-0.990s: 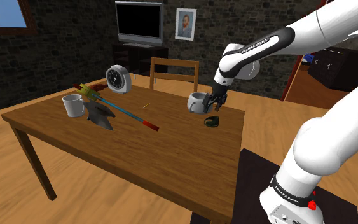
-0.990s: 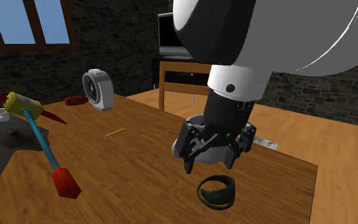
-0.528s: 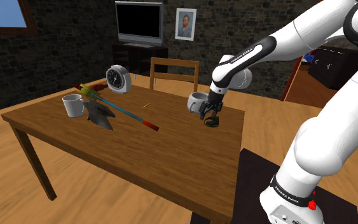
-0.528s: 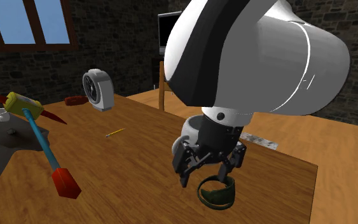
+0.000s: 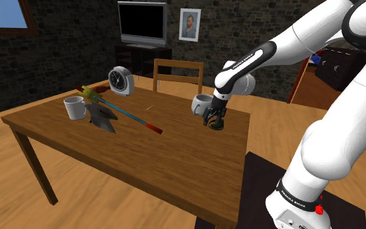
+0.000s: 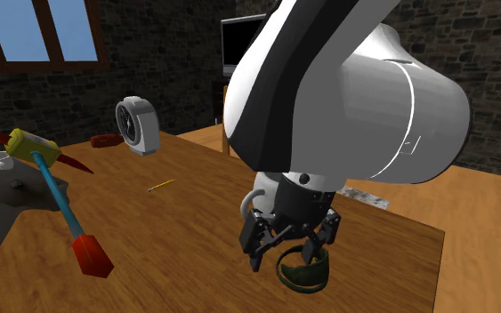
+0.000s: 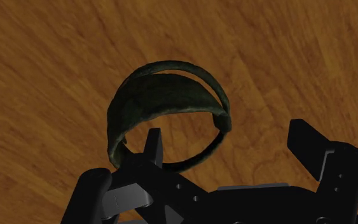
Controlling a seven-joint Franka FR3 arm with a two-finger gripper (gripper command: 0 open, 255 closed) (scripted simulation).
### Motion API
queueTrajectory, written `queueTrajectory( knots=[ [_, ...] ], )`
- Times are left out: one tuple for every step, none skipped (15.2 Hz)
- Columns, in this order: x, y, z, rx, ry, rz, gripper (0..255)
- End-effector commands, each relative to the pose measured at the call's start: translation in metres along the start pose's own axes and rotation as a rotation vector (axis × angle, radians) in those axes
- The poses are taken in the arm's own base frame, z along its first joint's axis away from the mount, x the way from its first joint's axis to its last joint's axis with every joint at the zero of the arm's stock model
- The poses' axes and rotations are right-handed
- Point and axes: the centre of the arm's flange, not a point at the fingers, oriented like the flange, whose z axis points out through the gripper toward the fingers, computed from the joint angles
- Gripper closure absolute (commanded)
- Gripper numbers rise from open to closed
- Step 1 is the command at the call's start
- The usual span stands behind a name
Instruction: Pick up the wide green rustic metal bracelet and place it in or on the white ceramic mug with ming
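Observation:
The dark green wide bracelet lies on the wooden table near the edge at the shoulder view's right. My gripper is low over it and open. In the wrist view one fingertip sits inside the ring and the other outside, with the band's side between them, not clasped. A white patterned mug stands just behind the gripper, and the arm covers most of the mug in the second exterior view. Another white mug stands at the far left.
A long tool with a blue shaft and red handle lies mid-table beside a grey object. A white alarm clock stands at the back. A wooden chair stands behind the table.
The gripper has come down from above the bracelet, near the mug, until its open fingers straddle the band. The bracelet and mugs have not moved.

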Motion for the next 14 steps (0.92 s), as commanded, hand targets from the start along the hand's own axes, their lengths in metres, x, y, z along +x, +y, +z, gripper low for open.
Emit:
queueTrajectory(
  knots=[
    [0.0,0.0,0.0,0.0,0.0,0.0,0],
    [0.0,0.0,0.0,0.0,0.0,0.0,0],
    [0.0,0.0,0.0,0.0,0.0,0.0,255],
    [0.0,0.0,0.0,0.0,0.0,0.0,255],
    [0.0,0.0,0.0,0.0,0.0,0.0,255],
    [0.0,0.0,0.0,0.0,0.0,0.0,255],
    [0.0,0.0,0.0,0.0,0.0,0.0,255],
    [0.0,0.0,0.0,0.0,0.0,0.0,255],
    [0.0,0.0,0.0,0.0,0.0,0.0,255],
    [0.0,0.0,0.0,0.0,0.0,0.0,255],
    [0.0,0.0,0.0,0.0,0.0,0.0,255],
    [0.0,0.0,0.0,0.0,0.0,0.0,255],
    [0.0,-0.001,-0.005,0.0,0.0,0.0,255],
    [0.001,-0.002,-0.01,0.0,0.0,0.0,255]
  ],
)
